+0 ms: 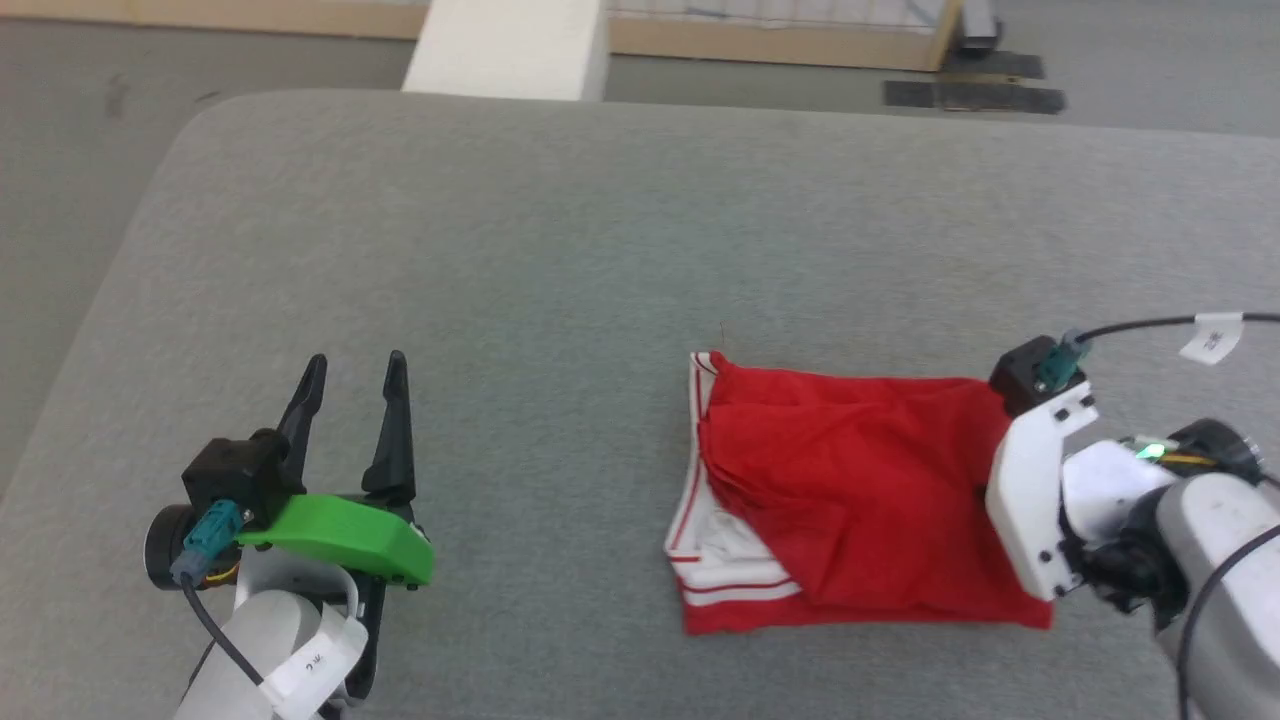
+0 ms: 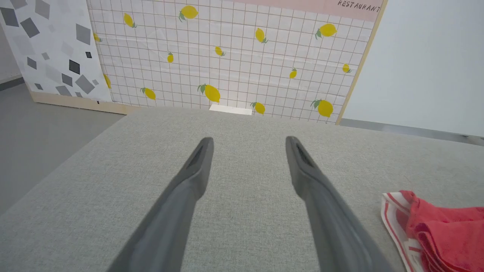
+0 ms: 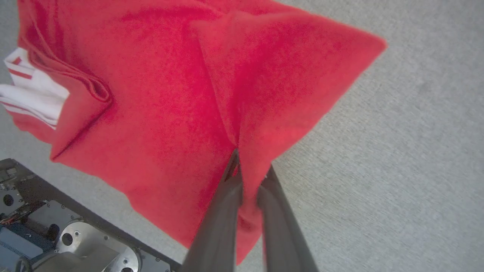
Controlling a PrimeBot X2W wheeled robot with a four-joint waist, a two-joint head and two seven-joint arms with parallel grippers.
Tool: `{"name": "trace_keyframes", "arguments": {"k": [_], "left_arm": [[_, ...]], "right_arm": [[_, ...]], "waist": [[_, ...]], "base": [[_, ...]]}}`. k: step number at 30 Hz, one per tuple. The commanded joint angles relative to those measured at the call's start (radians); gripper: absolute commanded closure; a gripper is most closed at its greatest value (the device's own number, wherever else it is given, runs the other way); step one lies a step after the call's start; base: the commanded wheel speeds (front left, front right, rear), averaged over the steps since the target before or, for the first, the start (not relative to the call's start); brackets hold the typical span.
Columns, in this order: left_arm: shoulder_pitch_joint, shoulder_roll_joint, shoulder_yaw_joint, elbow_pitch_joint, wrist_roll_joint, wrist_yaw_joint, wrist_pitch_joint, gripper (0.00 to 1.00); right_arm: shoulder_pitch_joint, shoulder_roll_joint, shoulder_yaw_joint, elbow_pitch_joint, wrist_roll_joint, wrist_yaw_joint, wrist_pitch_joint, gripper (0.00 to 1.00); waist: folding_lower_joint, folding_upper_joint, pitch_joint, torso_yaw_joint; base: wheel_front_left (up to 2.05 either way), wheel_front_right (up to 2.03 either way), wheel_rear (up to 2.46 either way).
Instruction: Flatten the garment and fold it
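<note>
Folds of the red garment are clamped in the right tool on the grey bench. The left tool hovers well away, spread wide.

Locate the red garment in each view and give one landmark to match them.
Head view: garment lower right of centre, on the grey padded surface.
Left wrist view: garment at the lower right corner.
Right wrist view: garment across upper left and centre, pinched in the right gripper.
Shared landmark: its red-and-white striped trim.
</note>
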Motion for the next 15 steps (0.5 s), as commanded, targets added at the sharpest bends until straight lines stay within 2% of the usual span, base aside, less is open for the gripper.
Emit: {"name": "trace_keyframes", "arguments": {"k": [1, 5, 9, 15], "left_arm": [[0.01, 0.003, 0.006, -0.01, 0.002, 0.005, -0.007, 0.0], [0.001, 0.009, 0.005, -0.033, 0.006, 0.009, -0.004, 0.0], [-0.033, 0.018, -0.001, -0.053, 0.016, 0.011, 0.009, 0.0], [-0.108, 0.043, -0.016, -0.09, 0.043, 0.011, 0.051, 0.0]], "right_arm": [[-0.027, -0.031, 0.002, -0.011, 0.012, -0.002, 0.017, 1.0], [-0.078, -0.096, -0.002, -0.023, 0.025, -0.002, 0.039, 1.0], [-0.135, -0.134, -0.031, 0.005, 0.028, -0.002, 0.028, 1.0], [-0.21, -0.154, -0.115, 0.1, 0.013, -0.002, -0.024, 1.0]], "waist": [[0.0, -0.0001, -0.018, -0.118], [0.0, -0.0001, 0.019, -0.23], [0.0, -0.0001, 0.074, -0.326], [0.0, -0.0001, 0.188, -0.414]], "base": [[0.0, 0.0, 0.0], [0.0, 0.0, 0.0], [0.0, 0.0, 0.0], [0.0, 0.0, 0.0]]}}
